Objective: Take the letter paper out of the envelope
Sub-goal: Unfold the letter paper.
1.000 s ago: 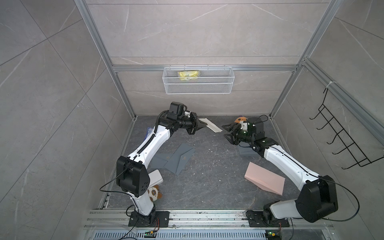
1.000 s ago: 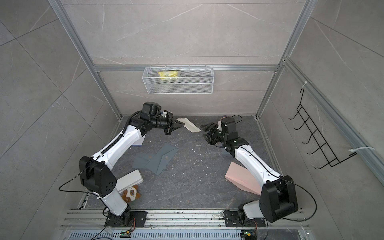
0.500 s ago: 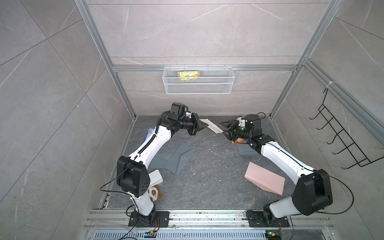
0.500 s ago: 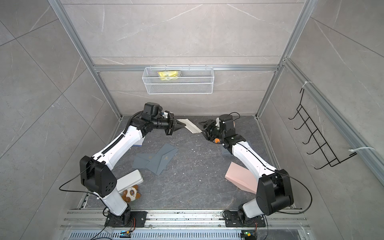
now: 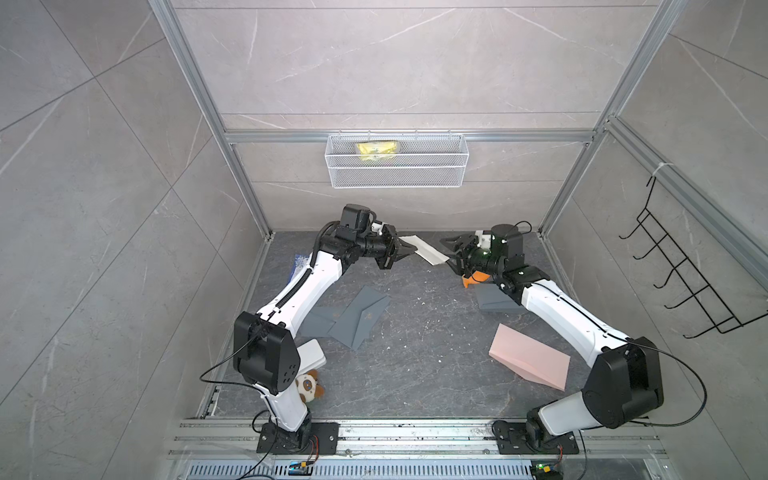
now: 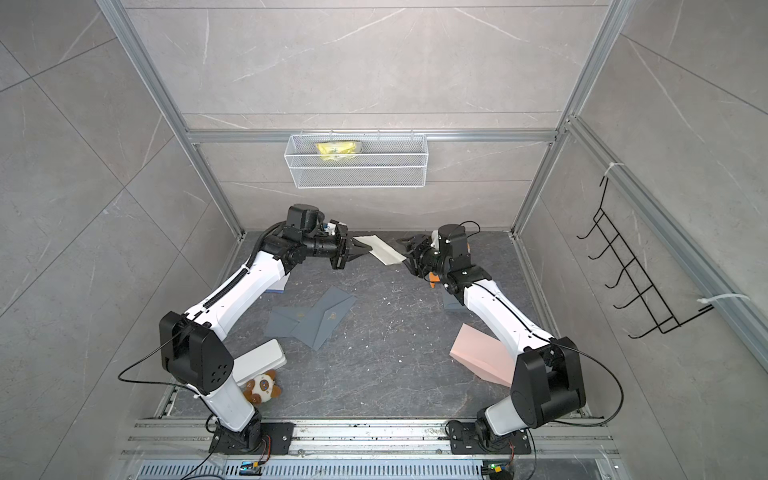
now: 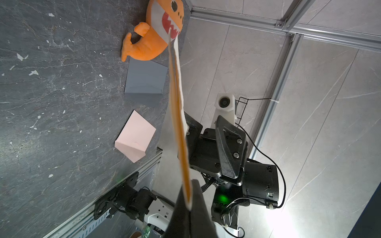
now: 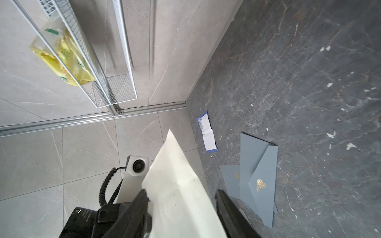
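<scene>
Right gripper (image 5: 449, 253) reaches the white envelope (image 5: 428, 251)
Left gripper (image 5: 411, 248) pinches it aloft near the back edge of the bench (image 5: 419, 345). The right has moved in, jaws half-open astride its free end, so pulling the unseen letter paper looks next.

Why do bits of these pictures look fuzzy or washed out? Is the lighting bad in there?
Left wrist view: glare whitens part of the wall, and the white envelope, edge-on near the lens, is smeared. Right wrist view: the white envelope and the right gripper are soft, the floor sharp. In both top views: even light, faint shadows, nothing blurred.
</scene>
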Motion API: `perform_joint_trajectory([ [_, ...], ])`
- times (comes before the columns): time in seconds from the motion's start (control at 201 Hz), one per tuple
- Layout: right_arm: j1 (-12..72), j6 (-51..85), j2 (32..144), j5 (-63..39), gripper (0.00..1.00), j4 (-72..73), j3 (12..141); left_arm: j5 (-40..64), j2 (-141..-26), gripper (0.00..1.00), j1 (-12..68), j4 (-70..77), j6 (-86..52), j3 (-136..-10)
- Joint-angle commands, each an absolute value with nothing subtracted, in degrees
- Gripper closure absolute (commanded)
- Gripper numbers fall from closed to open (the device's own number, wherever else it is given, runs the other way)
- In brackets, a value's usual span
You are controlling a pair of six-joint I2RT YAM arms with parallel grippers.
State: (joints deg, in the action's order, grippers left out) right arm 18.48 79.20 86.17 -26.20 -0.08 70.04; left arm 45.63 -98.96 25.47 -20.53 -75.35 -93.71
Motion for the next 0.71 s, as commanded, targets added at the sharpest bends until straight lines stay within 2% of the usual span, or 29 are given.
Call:
perform_joint_trajectory([
  [0.0,18.9,75.1,86.6,-25.6,0.45,-4.6,73.3,48.1,-99.0,1.00,25.6,-19.0,-76.4,-94.3],
  [0.428,18.9,74.7,86.7,-26.9,0.46,-6.3,75.2,48.0,-99.8,1.00,25.7,-18.9,-76.3,-94.9],
  [0.702,19.8,81.8,85.4,-28.0,0.47,0.8,71.4,47.5,-100.3,1.00,25.9,-18.2,-76.4,-95.2],
])
